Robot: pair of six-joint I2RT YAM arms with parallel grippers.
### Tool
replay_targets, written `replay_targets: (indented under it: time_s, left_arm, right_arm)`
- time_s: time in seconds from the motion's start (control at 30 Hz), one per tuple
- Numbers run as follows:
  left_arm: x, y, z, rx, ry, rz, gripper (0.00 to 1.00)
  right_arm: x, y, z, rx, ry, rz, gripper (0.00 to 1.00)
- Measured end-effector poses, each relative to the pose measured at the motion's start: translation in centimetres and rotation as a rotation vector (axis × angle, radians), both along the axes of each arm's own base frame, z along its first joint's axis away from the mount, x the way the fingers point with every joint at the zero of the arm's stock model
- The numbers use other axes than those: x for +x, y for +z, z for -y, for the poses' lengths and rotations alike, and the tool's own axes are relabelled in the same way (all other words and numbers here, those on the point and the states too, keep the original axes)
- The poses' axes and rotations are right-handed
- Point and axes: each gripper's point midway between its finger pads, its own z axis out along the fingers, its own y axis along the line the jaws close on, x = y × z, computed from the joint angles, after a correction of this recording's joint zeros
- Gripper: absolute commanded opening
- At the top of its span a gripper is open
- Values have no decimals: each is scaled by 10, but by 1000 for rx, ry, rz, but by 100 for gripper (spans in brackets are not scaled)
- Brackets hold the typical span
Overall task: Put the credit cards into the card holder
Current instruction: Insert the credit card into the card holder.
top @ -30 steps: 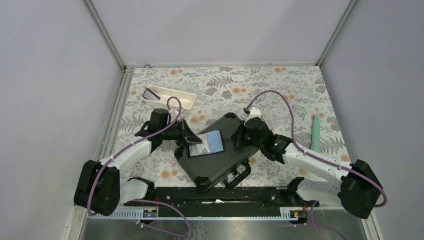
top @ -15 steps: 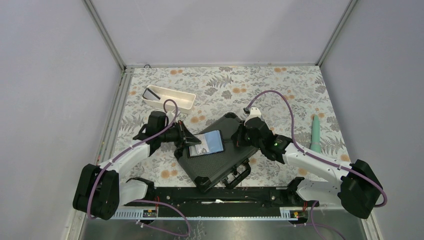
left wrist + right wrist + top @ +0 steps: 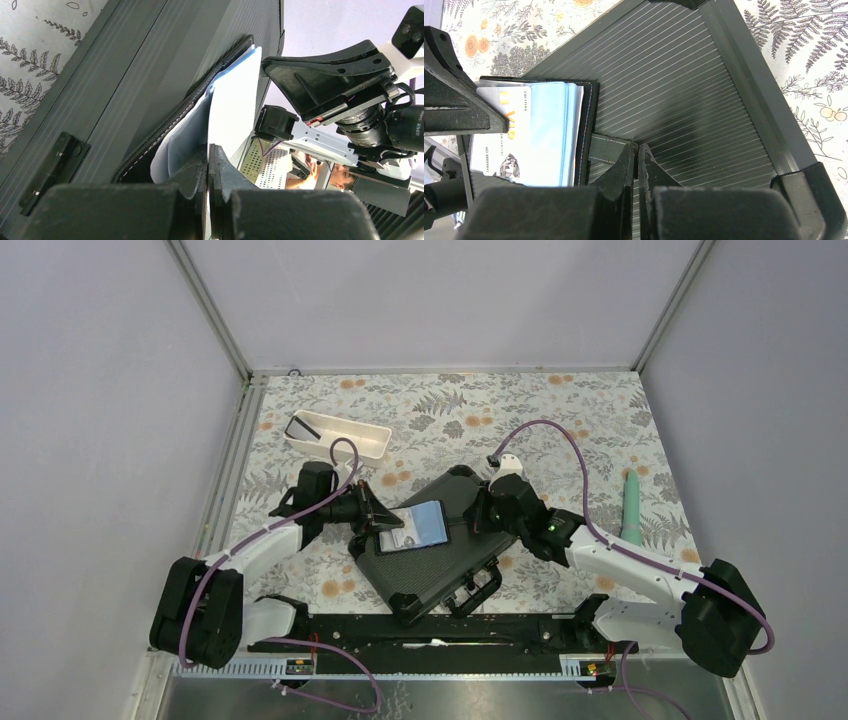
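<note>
I am pinching a pale credit card (image 3: 232, 105) by its near edge in my left gripper (image 3: 208, 160), its far end lying in the open card holder (image 3: 586, 115) on the black case (image 3: 684, 90). My right gripper (image 3: 638, 155) is clamping the holder's snap tab (image 3: 606, 148) on the opposite side, and the card's long axis is running across the direction to it.

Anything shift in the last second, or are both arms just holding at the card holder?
Barely anything. The left arm's wrist eased slightly toward the near left. The left claw stayed shut on the pale card at the card holder. Unchanged: the right claw is shut on the holder's tab, the holder lies open on the black case, and the white tray has not moved.
</note>
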Motion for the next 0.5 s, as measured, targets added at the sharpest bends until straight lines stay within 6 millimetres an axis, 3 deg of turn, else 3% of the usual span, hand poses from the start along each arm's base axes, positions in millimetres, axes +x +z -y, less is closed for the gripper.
replay_targets:
  time_s: [0.5]
  left_arm:
    - [0,0,4,-30,-33,-9,0]
  right_arm:
    - [2,0,0,-11,-7,-3,0]
